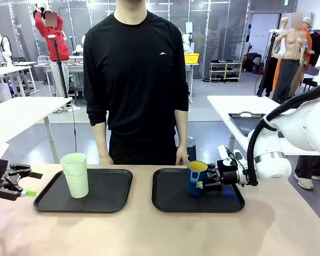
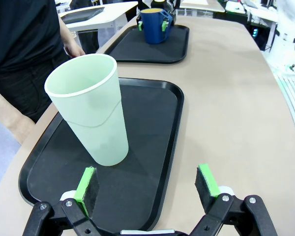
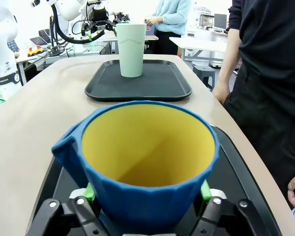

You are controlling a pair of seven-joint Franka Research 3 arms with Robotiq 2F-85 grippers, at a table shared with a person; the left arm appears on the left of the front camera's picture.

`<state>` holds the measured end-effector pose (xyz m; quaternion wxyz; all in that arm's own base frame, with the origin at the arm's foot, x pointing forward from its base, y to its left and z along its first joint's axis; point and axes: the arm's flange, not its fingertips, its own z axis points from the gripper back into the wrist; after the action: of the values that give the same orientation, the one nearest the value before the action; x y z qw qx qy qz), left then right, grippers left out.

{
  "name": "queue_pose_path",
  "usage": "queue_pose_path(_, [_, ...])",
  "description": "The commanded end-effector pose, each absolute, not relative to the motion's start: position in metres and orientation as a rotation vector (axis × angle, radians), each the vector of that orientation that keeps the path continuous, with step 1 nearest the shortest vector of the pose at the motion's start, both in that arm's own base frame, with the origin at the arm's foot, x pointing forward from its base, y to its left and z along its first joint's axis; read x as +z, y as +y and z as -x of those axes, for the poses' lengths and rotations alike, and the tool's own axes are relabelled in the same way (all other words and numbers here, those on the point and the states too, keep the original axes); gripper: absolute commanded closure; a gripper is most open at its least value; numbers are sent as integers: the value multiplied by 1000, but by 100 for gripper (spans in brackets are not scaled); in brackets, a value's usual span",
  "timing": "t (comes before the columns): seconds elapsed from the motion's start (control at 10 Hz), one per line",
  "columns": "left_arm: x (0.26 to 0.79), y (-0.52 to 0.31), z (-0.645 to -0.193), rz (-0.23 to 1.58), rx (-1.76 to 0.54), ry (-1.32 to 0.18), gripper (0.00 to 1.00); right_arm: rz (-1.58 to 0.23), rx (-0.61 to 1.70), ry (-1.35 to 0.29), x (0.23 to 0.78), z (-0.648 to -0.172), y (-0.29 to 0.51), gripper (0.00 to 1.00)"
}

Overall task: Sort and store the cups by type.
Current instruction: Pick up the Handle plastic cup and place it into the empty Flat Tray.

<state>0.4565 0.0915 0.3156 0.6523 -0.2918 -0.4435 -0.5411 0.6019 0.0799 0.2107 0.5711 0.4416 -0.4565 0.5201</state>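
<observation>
The tall mint-green tumbler [image 1: 75,175] [image 2: 91,118] [image 3: 130,49] stands upright on the left black tray [image 1: 117,186]. My left gripper [image 1: 29,183] [image 2: 147,184] hovers open at that tray's left end, a short way from the tumbler and holding nothing. On the right black tray [image 1: 229,200] stands the dark blue mug [image 1: 196,177] [image 3: 147,147] with its yellow inside. My right gripper [image 1: 204,182] [image 3: 147,191] reaches in from the right, its green pads [image 3: 205,191] lying against the mug's two sides. The mug's handle points to the left in the right wrist view.
A person in black stands at the far edge of the table, hands [image 1: 181,157] hanging just behind the two trays. A bare strip of tan tabletop [image 1: 144,229] runs between the trays and along the near edge.
</observation>
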Motion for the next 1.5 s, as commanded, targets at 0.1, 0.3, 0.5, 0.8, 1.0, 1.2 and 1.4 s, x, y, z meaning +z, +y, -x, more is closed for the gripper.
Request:
queue_pose_path(0.1, [316, 93, -460, 674, -1240, -1020, 0, -1007, 1208, -1066, 213, -605, 78, 0])
queue_pose_path(0.3, [316, 93, -460, 674, -1240, -1020, 0, -1002, 1201, -1068, 214, -601, 72, 0])
queue_pose_path(0.5, [316, 93, -460, 674, -1240, -1020, 0, -1003, 1187, -1069, 216, -598, 62, 0])
queue_pose_path(0.8, [316, 93, -460, 674, -1240, -1020, 0, -1010, 1199, -1031, 220, -590, 45, 0])
queue_pose_path(1.0, [316, 93, -460, 674, -1240, -1020, 0, -1016, 1200, -1024, 220, -587, 36, 0])
queue_pose_path(1.2, [316, 93, -460, 674, -1240, -1020, 0, -1022, 1198, -1027, 222, -580, 23, 0])
queue_pose_path(1.4, [316, 93, -460, 674, -1240, -1020, 0, -973, 1170, -1004, 228, -570, -1, 0])
